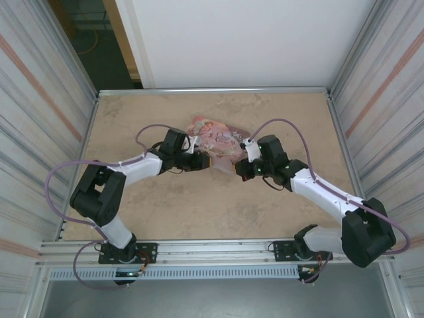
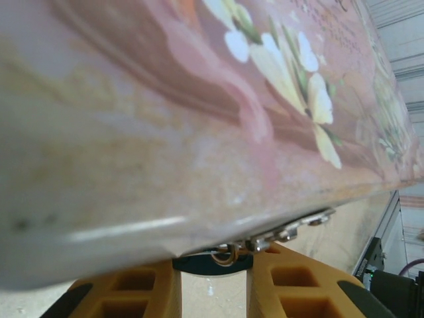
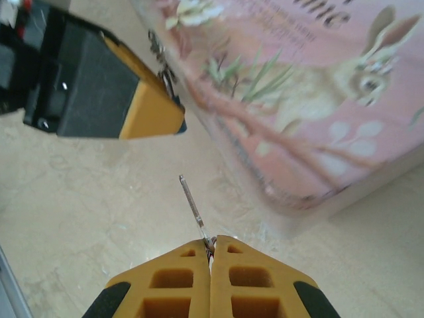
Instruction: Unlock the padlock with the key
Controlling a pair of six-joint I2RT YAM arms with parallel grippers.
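Right fingers clenched on key, lower centre of frame; left fingers beneath latch of pink tin, grip unclear.

Tin: glossy printed metal, silvery metal clasp. Key: thin bare shiny metal. Right gripper: matt orange plastic, cut-out cells. Tabletop: smooth matt beige, mottled.
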